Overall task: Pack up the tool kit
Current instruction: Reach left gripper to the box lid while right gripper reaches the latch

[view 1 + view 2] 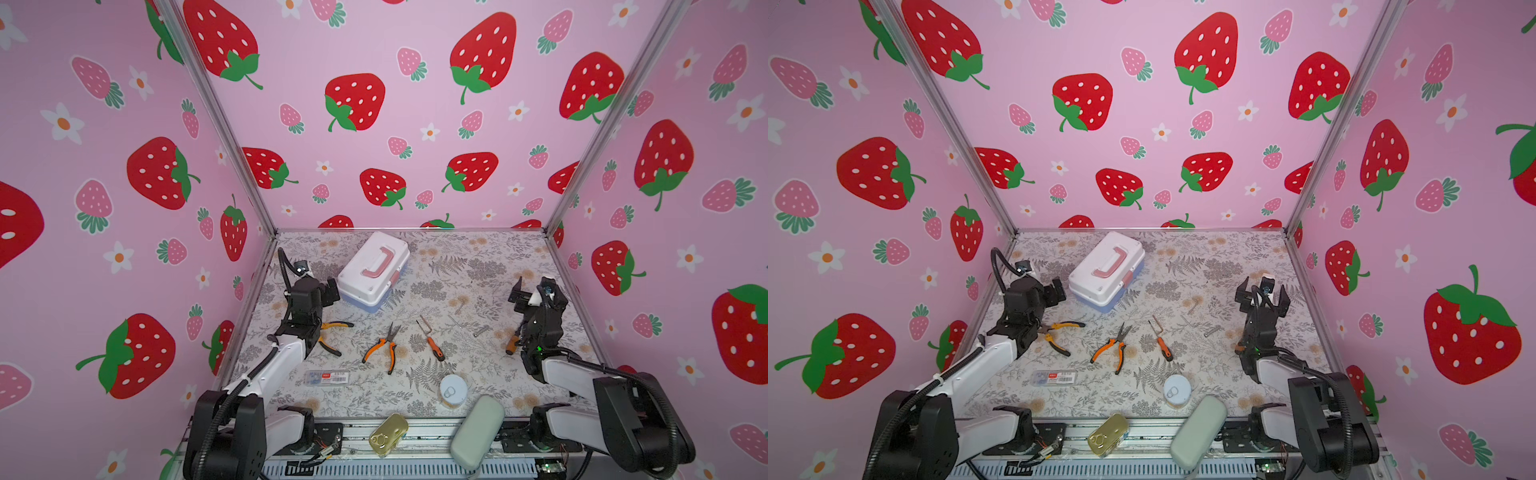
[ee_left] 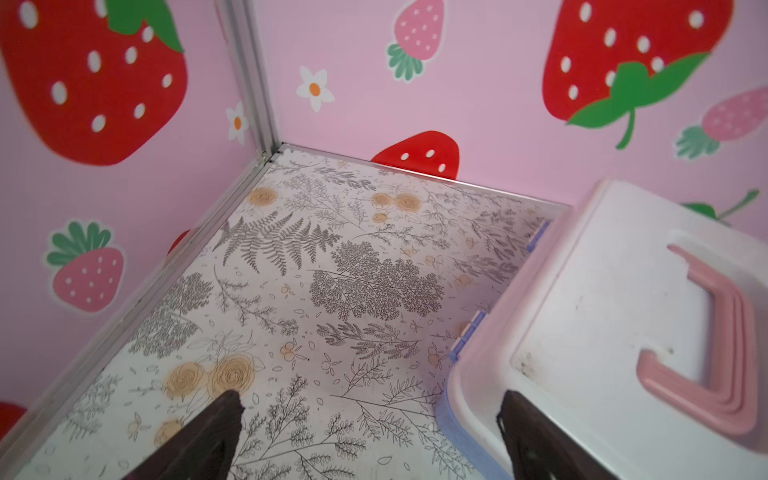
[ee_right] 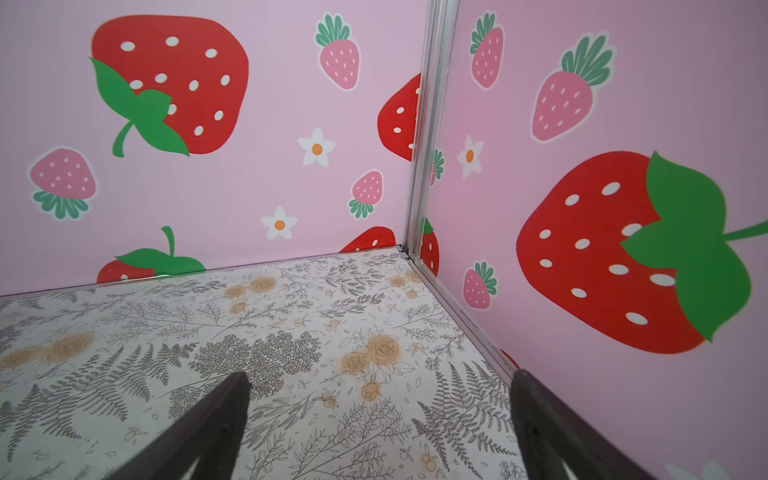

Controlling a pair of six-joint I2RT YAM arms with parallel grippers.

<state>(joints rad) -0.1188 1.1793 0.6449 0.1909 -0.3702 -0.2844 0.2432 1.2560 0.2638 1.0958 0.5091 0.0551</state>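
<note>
The tool kit [image 1: 372, 270] [image 1: 1106, 270] stands shut at the back of the table: white lid, pink handle, blue base. My left gripper [image 1: 330, 291] [image 1: 1057, 293] hovers open just beside its near left end. In the left wrist view the kit [image 2: 615, 332] fills one side, and the left gripper [image 2: 370, 409] holds nothing, with one fingertip in front of the lid's corner. My right gripper [image 1: 536, 297] [image 1: 1262, 297] [image 3: 380, 380] stands open and empty over bare table near the right wall. Orange-handled pliers [image 1: 382, 345], yellow-handled pliers [image 1: 332, 336] partly under the left arm, and a screwdriver [image 1: 432, 343] lie mid-table.
Hex keys [image 1: 459, 307] and a bolt [image 1: 481, 331] lie right of centre. An orange tool handle [image 1: 512, 343] pokes out beside the right arm. At the front are a clear case with a red label [image 1: 327, 377], a white can [image 1: 453, 390], a gold tin [image 1: 387, 434] and a grey-green case [image 1: 476, 432].
</note>
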